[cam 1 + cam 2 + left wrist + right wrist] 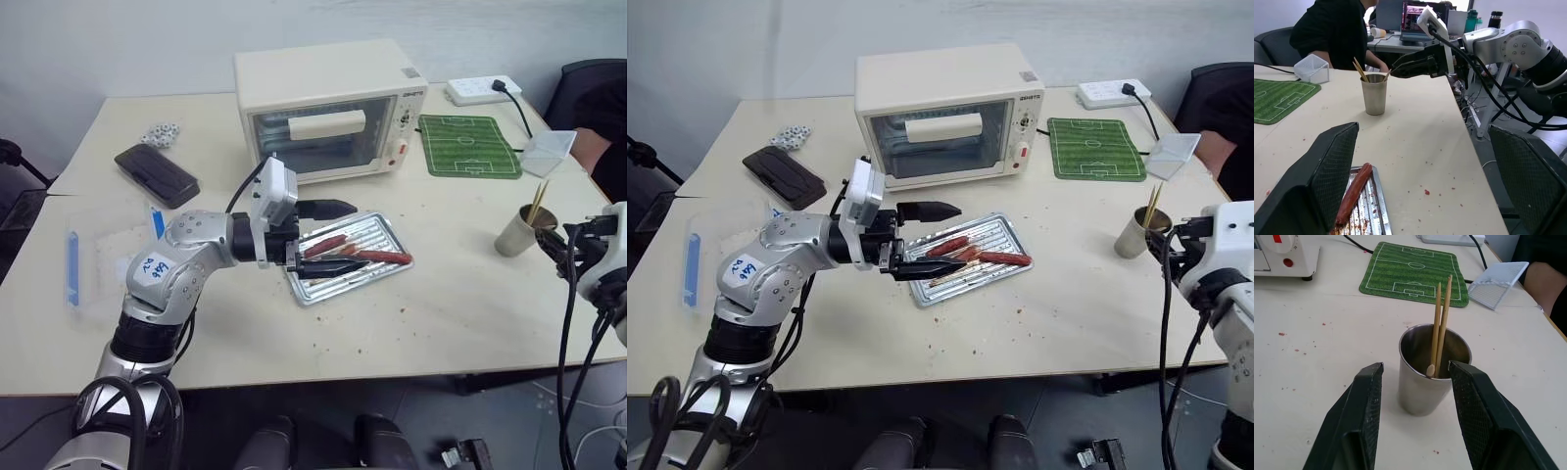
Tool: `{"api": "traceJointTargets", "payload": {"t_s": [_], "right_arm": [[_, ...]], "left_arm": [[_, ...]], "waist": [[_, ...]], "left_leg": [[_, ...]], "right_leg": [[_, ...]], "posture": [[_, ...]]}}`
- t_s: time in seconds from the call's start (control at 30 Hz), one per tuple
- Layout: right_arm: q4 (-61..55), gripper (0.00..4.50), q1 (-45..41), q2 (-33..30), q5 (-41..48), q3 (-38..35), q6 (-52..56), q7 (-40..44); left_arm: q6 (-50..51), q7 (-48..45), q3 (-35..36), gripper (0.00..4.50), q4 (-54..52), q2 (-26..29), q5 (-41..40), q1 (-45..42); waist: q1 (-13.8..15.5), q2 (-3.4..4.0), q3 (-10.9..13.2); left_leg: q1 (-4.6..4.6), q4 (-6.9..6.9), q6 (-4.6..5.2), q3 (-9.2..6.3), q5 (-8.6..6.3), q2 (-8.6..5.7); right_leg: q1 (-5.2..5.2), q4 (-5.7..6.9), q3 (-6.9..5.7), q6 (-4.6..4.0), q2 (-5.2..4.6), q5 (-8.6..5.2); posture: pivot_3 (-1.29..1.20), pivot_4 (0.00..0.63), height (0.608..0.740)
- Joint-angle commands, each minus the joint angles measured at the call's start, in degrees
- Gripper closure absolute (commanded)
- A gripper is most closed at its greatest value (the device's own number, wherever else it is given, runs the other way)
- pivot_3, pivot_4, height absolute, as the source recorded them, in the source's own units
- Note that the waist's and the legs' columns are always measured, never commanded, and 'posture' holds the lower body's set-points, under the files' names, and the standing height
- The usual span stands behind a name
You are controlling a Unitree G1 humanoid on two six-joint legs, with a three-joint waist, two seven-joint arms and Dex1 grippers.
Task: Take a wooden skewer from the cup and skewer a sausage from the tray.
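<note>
**Right gripper parted before the cup, left gripper spread over the tray**

Straight ahead of the right gripper (1416, 382) stands the cup (1432, 369), upright on the table (470, 304) and just beyond the fingertips. Its two black fingers (1364, 401) stand apart, about as wide as the cup, and hold nothing. Two wooden skewers (1442, 320) lean together inside the cup, their tips rising above the rim; a third, shorter end rests against the near wall.

Well away from that gripper, toward the middle of the table, lies the tray (377, 230) in front of the toaster oven (328, 108). The left gripper (333, 240) reaches level over the tray's near end, its fingers spread wide and empty, side by side well above the tray. The sausage (384, 258) lies in the tray just past the nearer fingertip, with two shorter sausages (326, 244) beside it, between the fingers.

A green football-pitch mat (468, 146) lies beyond the cup, and a person's arm (1547, 284) rests at the table's far edge.
</note>
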Motion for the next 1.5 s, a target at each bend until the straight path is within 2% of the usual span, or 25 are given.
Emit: {"api": "traceJointTargets", "payload": {"t_s": [0.03,0.13,0.17,0.23,0.4,0.67,0.77,0.83,1.0,1.07,1.13,1.23,1.3,1.37,1.47,1.5], "right_arm": [[2.59,2.3,-1.47,0.41,-1.5,0.81,-3.97,-0.94],[4.5,2.3,-2.12,0.49,-1.79,1.53,-5.51,-0.78],[5.02,2.47,-2.32,0.57,-1.74,1.72,-5.93,-0.67],[5.41,2.89,-2.49,0.74,-1.67,1.81,-6.42,-0.65],[4.7,4.4,-2.66,0.75,-1.04,1.78,-6.97,-0.63],[3.76,4.46,-3.4,-0.11,-0.77,1.49,-6.19,-0.9],[2.09,4.46,-4.52,-2.21,-0.7,1.38,-4.5,-0.68],[0.03,4.46,-6.29,-4.55,0.14,0.68,-1.89,-0.46],[-3.63,4.46,-14.55,-15.65,6.85,-3.12,10.55,2.2],[-2.76,4.46,-17.83,-23.46,11.87,-4.7,18.17,6.75],[-1.07,4.46,-21.53,-28.63,17.61,-5.99,25.1,10.52],[1.89,4.46,-27.24,-32.41,24.89,-6.86,33.2,14.02],[8.22,4.46,-36.45,-29.86,33.03,-7.12,41.26,13.22],[14.01,4.46,-42.1,-25.99,43.46,-5.98,44.17,9.56],[17.99,4.46,-42.96,-20.29,58.31,-3.49,43.04,-0.24],[18.65,4.46,-39.91,-19.93,69.1,-0.6,37.81,-6.69]], "left_arm": [[-0.64,-0.59,0.37,0.0,-0.95,0.34,0.11,-1.34],[-0.53,-0.59,0.36,0.0,-1.03,0.35,0.18,-1.47],[-0.46,-0.59,0.39,0.0,-1.06,0.39,0.19,-1.54],[-0.33,-0.55,0.47,0.0,-1.12,0.44,0.18,-1.65],[-0.18,-0.51,0.56,0.0,-1.39,0.71,0.19,-1.32],[-0.59,-0.44,0.24,0.0,-0.91,0.22,0.4,-1.54],[-0.89,-0.59,0.22,0.0,-0.52,0.03,0.61,-1.72],[-1.15,-0.69,0.26,0.0,-0.27,-0.03,0.83,-1.78],[-2.85,-0.39,0.65,0.0,0.65,-0.75,1.79,-1.54],[-4.03,0.71,1.26,0.0,1.42,-1.79,2.15,-2.06],[-5.09,1.18,1.67,0.0,2.09,-2.45,2.37,-2.59],[-6.06,1.38,2.08,0.0,2.98,-3.03,2.46,-3.33],[-7.19,1.08,2.69,0.0,3.71,-3.53,2.16,-4.36],[-7.8,0.94,3.49,0.0,4.48,-4.07,1.47,-5.64],[-7.94,0.81,4.22,0.0,5.03,-4.38,1.05,-6.8],[-8.12,0.8,4.44,0.0,5.09,-4.31,1.17,-6.93]], "waist": [[-0.01,0.0,0.0],[-0.02,0.0,0.0],[-0.01,0.0,0.0],[-0.02,0.0,0.0],[-0.03,0.0,0.0],[-0.04,0.0,0.0],[-0.02,0.01,0.0],[-0.01,0.01,0.0],[0.04,0.16,0.08],[0.15,0.15,0.09],[0.2,0.13,0.11],[0.17,0.09,0.12],[-0.1,0.08,0.13],[-0.27,-0.01,0.19],[-0.18,-0.09,0.23],[-0.11,-0.09,0.24]], "left_leg": [[0.0,0.0,0.0,0.0,0.0,0.0],[0.0,-0.01,-0.01,0.0,0.01,0.01],[-0.01,-0.02,-0.02,0.0,0.01,0.0],[-0.01,-0.02,-0.02,0.0,0.01,0.01],[-0.01,-0.01,-0.02,0.01,0.01,0.01],[-0.01,-0.01,-0.02,0.01,0.01,0.01],[-0.01,-0.01,-0.02,0.03,0.01,0.01],[-0.02,0.0,-0.02,0.05,0.01,0.0],[-0.16,-0.02,-0.01,0.24,0.03,0.01],[-0.24,-0.02,-0.04,0.23,0.03,0.07],[-0.31,-0.01,-0.03,0.25,0.03,0.08],[-0.37,0.07,0.05,0.29,-0.01,0.07],[-0.36,0.09,0.07,0.3,-0.02,0.08],[-0.33,0.07,0.1,0.5,-0.04,0.1],[-0.28,0.04,0.08,0.56,-0.04,0.24],[-0.28,0.05,0.08,0.57,-0.04,0.26]], "right_leg": [[0.0,0.0,0.0,0.0,0.0,0.0],[-0.02,0.01,0.0,0.0,0.01,0.0],[-0.04,0.01,0.0,0.0,0.01,0.0],[-0.04,0.02,0.0,0.0,0.01,0.0],[-0.04,0.03,0.0,0.0,0.02,0.0],[-0.04,0.04,0.0,0.0,0.02,0.0],[-0.05,0.04,0.0,0.0,0.02,0.0],[-0.11,0.08,0.02,-0.01,0.02,0.0],[-0.41,0.23,0.16,-0.02,0.01,-0.01],[-0.5,0.25,0.14,-0.05,0.06,-0.03],[-0.54,0.23,0.13,-0.06,0.06,-0.03],[-0.54,0.19,0.15,-0.05,0.03,-0.02],[-0.51,0.17,0.14,-0.04,0.03,-0.02],[-0.54,0.16,0.2,-0.03,-0.03,0.03],[-0.55,0.15,0.22,-0.08,0.04,0.06],[-0.55,0.15,0.22,-0.08,0.06,0.06]], "posture": [[0.0,0.15,0.74],[0.0,0.15,0.74],[0.0,0.15,0.74],[0.0,0.15,0.74],[0.0,0.15,0.74],[0.0,0.15,0.74],[0.0,0.15,0.74],[0.0,0.15,0.74],[0.0,0.15,0.74],[0.0,0.15,0.74],[0.0,0.15,0.74],[0.0,0.15,0.74],[0.0,0.15,0.74],[0.0,0.15,0.74],[0.0,0.15,0.74],[0.0,0.15,0.74]]}}
